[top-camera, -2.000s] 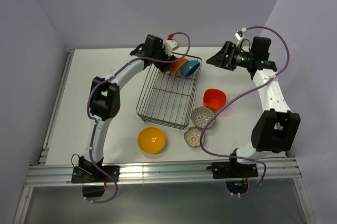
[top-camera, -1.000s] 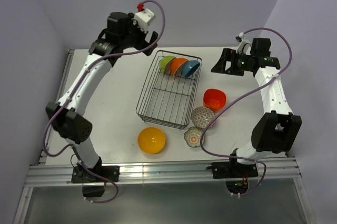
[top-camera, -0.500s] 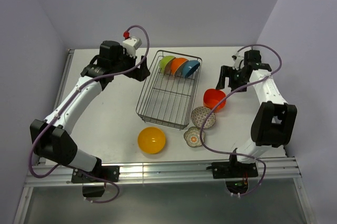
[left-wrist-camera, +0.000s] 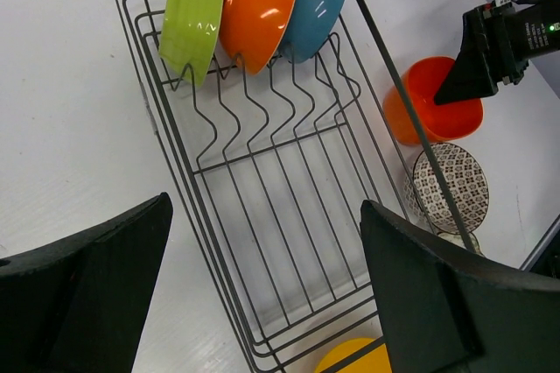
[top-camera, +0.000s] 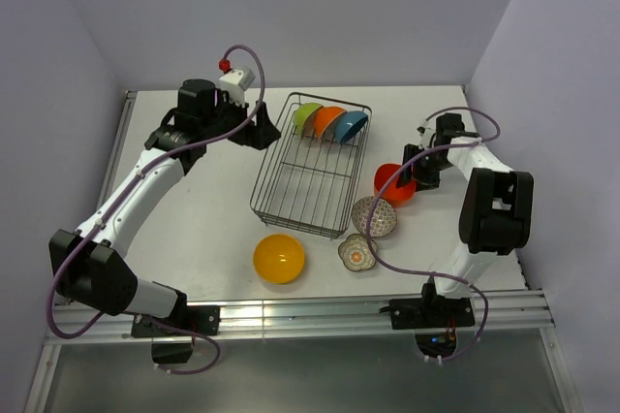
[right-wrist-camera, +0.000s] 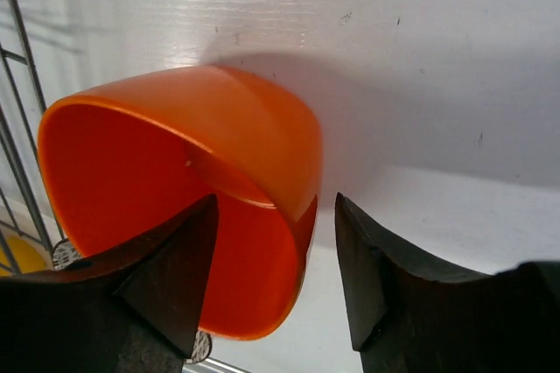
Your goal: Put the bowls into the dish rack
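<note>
The dark wire dish rack (top-camera: 296,229) (left-wrist-camera: 171,141) holds three bowls on edge at its far end: green (top-camera: 307,117) (left-wrist-camera: 192,27), orange (top-camera: 328,120) (left-wrist-camera: 258,16) and blue (top-camera: 351,125) (left-wrist-camera: 313,7). A red-orange bowl (top-camera: 395,183) (right-wrist-camera: 175,215) stands on the table right of the rack. My right gripper (top-camera: 412,169) (right-wrist-camera: 276,202) straddles its rim, open: one finger (right-wrist-camera: 166,277) inside, the other (right-wrist-camera: 376,277) outside with a gap. My left gripper (top-camera: 260,132) (left-wrist-camera: 265,215) hovers open and empty over the rack's far left corner.
A grey patterned bowl (top-camera: 374,216) (left-wrist-camera: 451,185) and a small floral bowl (top-camera: 356,252) sit by the rack's near right corner. A yellow bowl (top-camera: 279,258) (left-wrist-camera: 354,360) lies in front of the rack. Purple cables loop over both arms.
The left arm rose and moved left to the rack's far left corner. The right gripper dropped onto the red-orange bowl and its jaws narrowed around the rim.
</note>
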Controlling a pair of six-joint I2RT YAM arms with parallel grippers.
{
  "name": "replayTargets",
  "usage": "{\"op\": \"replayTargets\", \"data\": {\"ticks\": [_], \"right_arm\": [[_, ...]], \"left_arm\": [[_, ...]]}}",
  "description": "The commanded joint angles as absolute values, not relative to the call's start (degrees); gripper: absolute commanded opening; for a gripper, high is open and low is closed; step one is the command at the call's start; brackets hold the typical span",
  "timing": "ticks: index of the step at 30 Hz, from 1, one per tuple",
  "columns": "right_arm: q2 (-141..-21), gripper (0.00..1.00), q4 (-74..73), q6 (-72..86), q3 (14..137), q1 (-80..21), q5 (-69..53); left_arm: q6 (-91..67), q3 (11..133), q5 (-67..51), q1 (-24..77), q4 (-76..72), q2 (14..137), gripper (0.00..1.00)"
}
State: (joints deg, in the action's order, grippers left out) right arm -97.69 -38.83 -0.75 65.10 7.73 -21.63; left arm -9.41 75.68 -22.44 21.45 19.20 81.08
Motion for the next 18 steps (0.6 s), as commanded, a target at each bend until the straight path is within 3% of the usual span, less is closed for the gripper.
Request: {"op": "replayTargets", "data": {"ticks": [1,6,12,13,18], "right_arm": [[-98.35,0.61,-35.07,-0.53,64.6,7.38,-21.18],[-98.35,0.44,-33.84,-0.26,64.16,7.38,-21.44],[-96.16,0.11,-33.92,-0.35,65.3,7.82,-22.67],[-95.8,0.02,-34.1,-0.35,66.35,8.17,-23.11],[-92.29,0.0,-34.37,-0.09,70.22,10.1,-28.99]], "left_arm": [[-11.16,75.06,-24.61,21.27,15.74,79.45,0.94],[-11.51,74.53,-24.96,21.27,16.17,79.45,0.93],[-10.9,74.53,-24.35,21.18,16.0,78.75,0.93],[-10.81,74.97,-24.43,21.27,16.0,78.75,0.94],[-11.34,77.16,-25.57,21.27,16.79,79.19,0.96]]}}
